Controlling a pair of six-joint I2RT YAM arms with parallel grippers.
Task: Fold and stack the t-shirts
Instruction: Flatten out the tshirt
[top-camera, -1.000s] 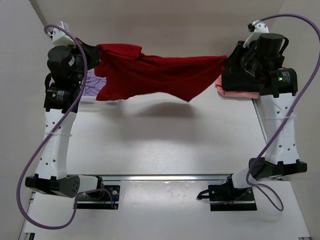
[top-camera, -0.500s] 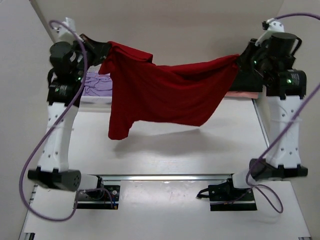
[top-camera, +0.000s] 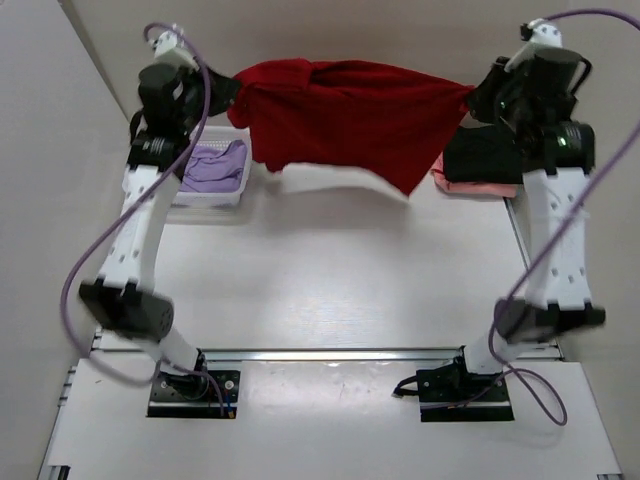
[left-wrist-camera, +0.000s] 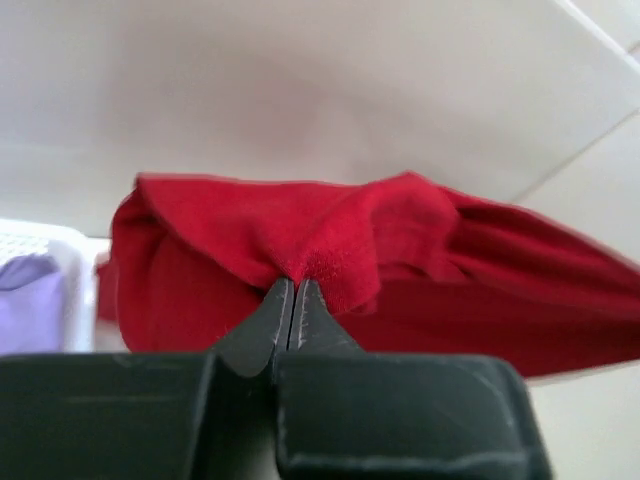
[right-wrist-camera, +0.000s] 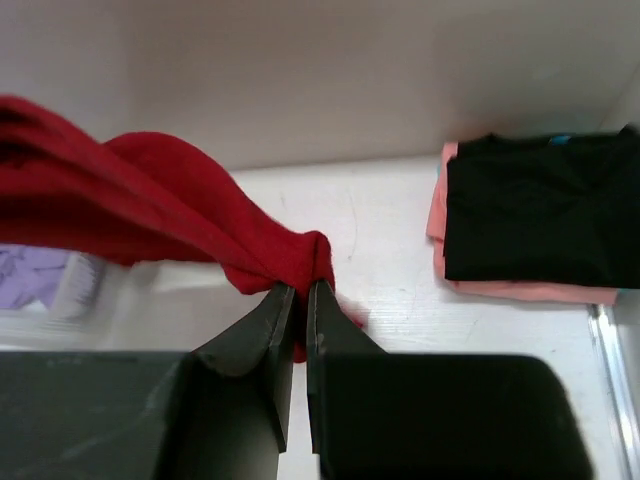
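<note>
While the red t-shirt (top-camera: 345, 120) hangs stretched in the air, up and to the right of the white basket (top-camera: 205, 202), the left gripper (left-wrist-camera: 291, 290) and right gripper (right-wrist-camera: 300, 290) each clamp a bunched end; a lavender t-shirt (top-camera: 215, 165), apparently crumpled, lies inside the basket.

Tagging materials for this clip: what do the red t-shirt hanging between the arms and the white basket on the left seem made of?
The red t-shirt looks like soft matte knit cloth, likely cotton jersey: it sags and bunches into folds. The basket is probably moulded white plastic, judging by its smooth, stiff rim.
</note>
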